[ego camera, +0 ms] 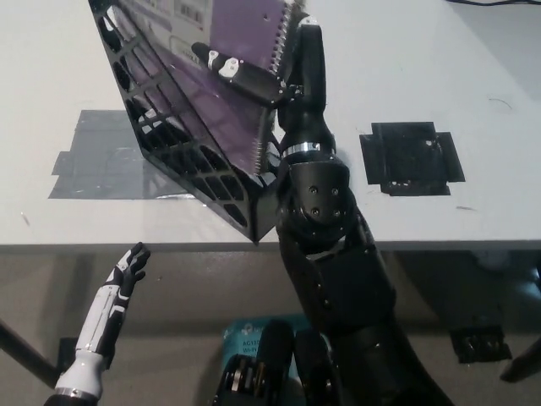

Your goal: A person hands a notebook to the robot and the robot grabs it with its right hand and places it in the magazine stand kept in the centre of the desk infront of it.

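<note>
A purple spiral-bound notebook (247, 42) stands partly inside the black lattice magazine stand (173, 148) at the desk's centre, its wire spine toward the right. My black right hand (254, 78) is opening to let go of the notebook, fingers lying across its purple cover over the stand's opening. The notebook's lower part shows through the stand's lattice. My white left hand (122, 283) rests open at the lower left, below the desk's front edge.
The stand sits on grey tape patches (93, 156) on the white desk (473, 127). A black tape cross (412, 158) lies to the right of my arm. The desk's front edge (127, 247) runs across the middle.
</note>
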### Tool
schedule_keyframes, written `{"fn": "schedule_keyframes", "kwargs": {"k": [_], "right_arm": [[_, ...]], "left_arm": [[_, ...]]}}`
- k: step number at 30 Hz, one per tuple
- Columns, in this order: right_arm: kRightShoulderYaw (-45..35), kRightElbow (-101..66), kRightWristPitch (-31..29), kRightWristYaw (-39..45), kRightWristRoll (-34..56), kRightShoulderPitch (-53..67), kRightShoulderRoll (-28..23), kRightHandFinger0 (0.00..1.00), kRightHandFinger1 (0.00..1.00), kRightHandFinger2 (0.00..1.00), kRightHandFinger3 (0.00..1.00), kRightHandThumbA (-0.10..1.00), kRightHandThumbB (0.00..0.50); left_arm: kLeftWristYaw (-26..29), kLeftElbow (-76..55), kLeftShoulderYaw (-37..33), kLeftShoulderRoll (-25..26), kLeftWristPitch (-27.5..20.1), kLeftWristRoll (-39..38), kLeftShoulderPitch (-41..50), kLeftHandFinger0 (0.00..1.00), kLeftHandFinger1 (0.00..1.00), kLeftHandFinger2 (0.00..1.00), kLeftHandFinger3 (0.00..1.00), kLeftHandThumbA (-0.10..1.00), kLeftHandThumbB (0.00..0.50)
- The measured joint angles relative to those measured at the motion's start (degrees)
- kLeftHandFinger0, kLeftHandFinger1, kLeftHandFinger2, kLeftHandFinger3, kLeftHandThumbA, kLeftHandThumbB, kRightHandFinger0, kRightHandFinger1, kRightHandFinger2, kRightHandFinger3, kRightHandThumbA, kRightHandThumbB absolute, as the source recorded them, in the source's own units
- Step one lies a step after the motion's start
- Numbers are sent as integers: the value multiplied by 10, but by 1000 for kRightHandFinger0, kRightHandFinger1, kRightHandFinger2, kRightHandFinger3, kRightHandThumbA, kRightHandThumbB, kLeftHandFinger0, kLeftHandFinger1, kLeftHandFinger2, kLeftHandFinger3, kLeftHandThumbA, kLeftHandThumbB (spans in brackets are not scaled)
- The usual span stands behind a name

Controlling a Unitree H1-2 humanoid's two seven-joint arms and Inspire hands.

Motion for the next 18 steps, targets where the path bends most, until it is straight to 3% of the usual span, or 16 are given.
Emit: {"fn": "schedule_keyframes", "kwargs": {"k": [2, 7, 18], "right_arm": [[15, -5, 0, 13, -11, 0, -12, 1000, 1000, 1000, 1000, 1000, 416], [45, -31, 12, 33, -38, -1, -33, 1000, 1000, 1000, 1000, 1000, 460], [52, -94, 41, 60, -63, -1, -39, 1000, 1000, 1000, 1000, 1000, 393]], "left_arm": [[0, 1, 0, 1, 0, 0, -1, 1000, 1000, 1000, 1000, 1000, 495], [0, 4, 0, 1, 0, 0, -4, 1000, 1000, 1000, 1000, 1000, 500], [-4, 4, 0, 2, 0, 0, -7, 1000, 1000, 1000, 1000, 1000, 499]]}}
